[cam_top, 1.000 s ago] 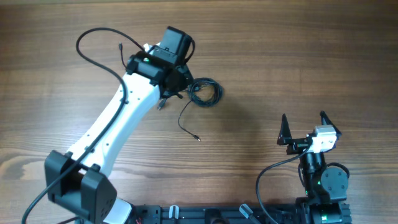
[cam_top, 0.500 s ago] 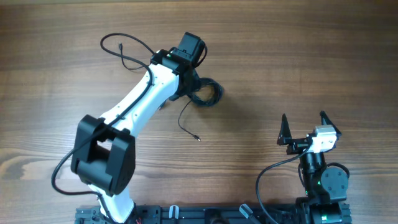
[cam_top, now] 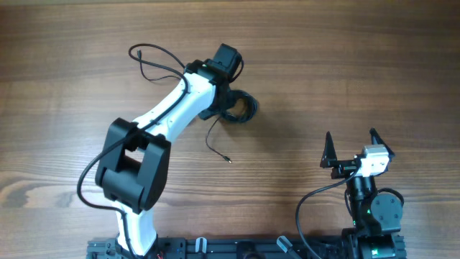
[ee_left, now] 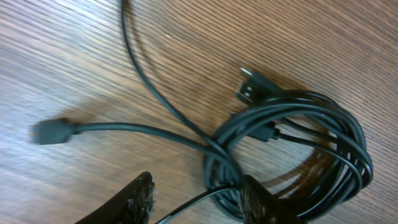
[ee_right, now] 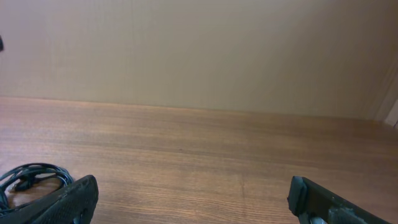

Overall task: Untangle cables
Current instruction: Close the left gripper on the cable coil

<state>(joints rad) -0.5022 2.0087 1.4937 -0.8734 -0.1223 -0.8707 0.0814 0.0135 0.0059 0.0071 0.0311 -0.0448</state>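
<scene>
Swung closer since a second ago, the left end effector [ee_left: 198,191] hangs spread over the coiled thin black rubbery cables [ee_left: 360,158]; light and floppy, best taken near a loose plug beside the coil.

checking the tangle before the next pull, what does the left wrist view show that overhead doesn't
Only left wrist: a plug lying left of the coil, a second plug at the coil's top edge, and a strand passing between the fingers of the open left gripper. Only overhead: the whole left arm and the right gripper, open and well apart from the coil. Both: the coil on the wooden table.
</scene>
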